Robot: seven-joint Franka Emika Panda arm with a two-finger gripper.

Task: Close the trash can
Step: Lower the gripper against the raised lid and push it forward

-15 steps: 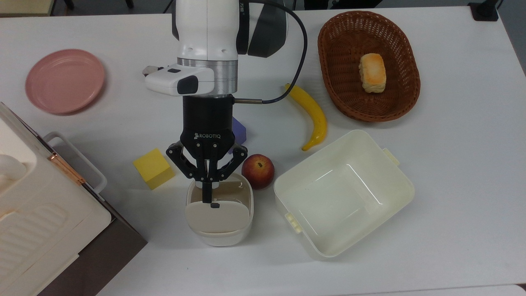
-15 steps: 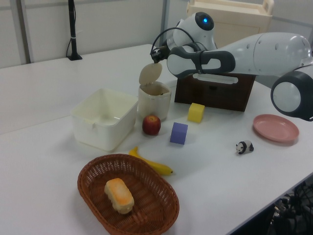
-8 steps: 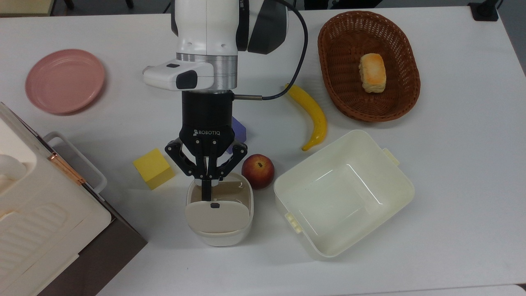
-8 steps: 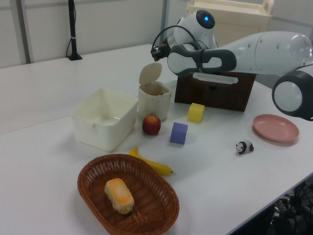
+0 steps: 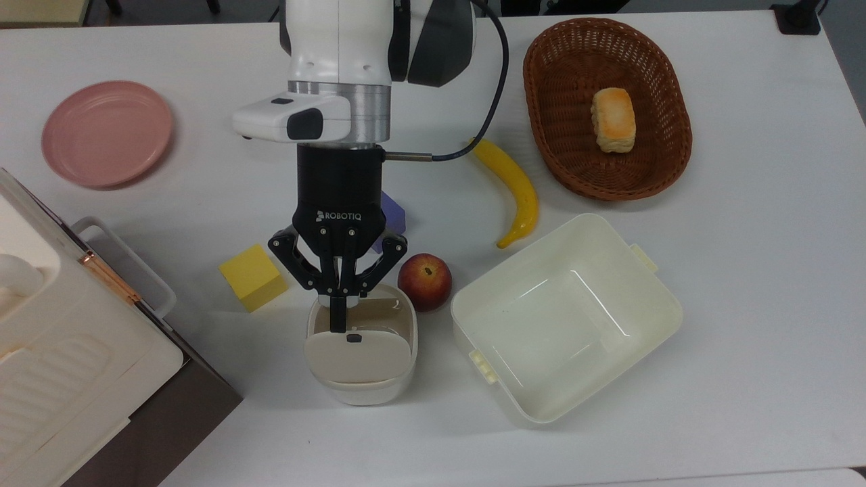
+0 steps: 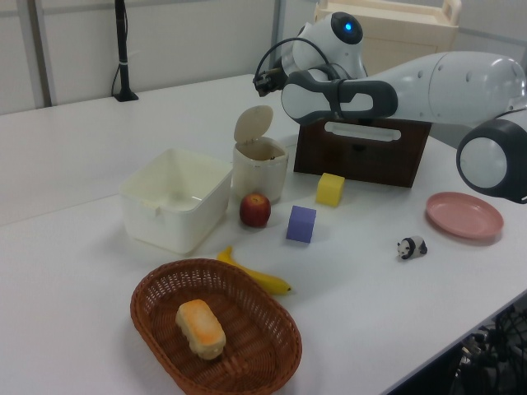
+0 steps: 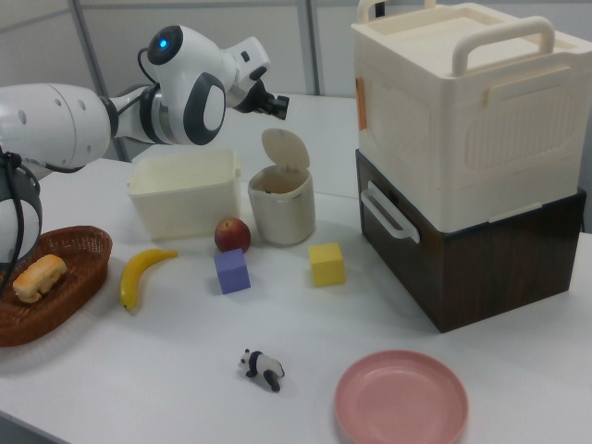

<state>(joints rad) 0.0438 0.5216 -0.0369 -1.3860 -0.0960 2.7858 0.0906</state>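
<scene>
The trash can (image 5: 360, 389) is a small cream bin near the table's front in the top view, beside the apple. Its beige lid (image 5: 357, 357) stands upright and open, and the brownish inside shows behind it. My gripper (image 5: 337, 314) hangs above the bin's open mouth, shut with nothing between its fingers, the tips just behind the lid's black button. In the left view the gripper (image 6: 262, 81) floats a little above the raised lid (image 6: 253, 123), apart from it. The right view has the gripper (image 7: 277, 104) above the lid (image 7: 285, 148) of the trash can (image 7: 281, 208).
A red apple (image 5: 424, 281) touches the bin's side, with a large cream tub (image 5: 567, 318) beyond it. A yellow cube (image 5: 252, 276), purple cube (image 5: 392, 215), banana (image 5: 514, 189), bread basket (image 5: 607, 108) and pink plate (image 5: 107, 132) lie around. A big white appliance (image 7: 462, 111) sits on a brown box.
My gripper has risen a little and drawn back from the lid. The lid stays upright and open.
</scene>
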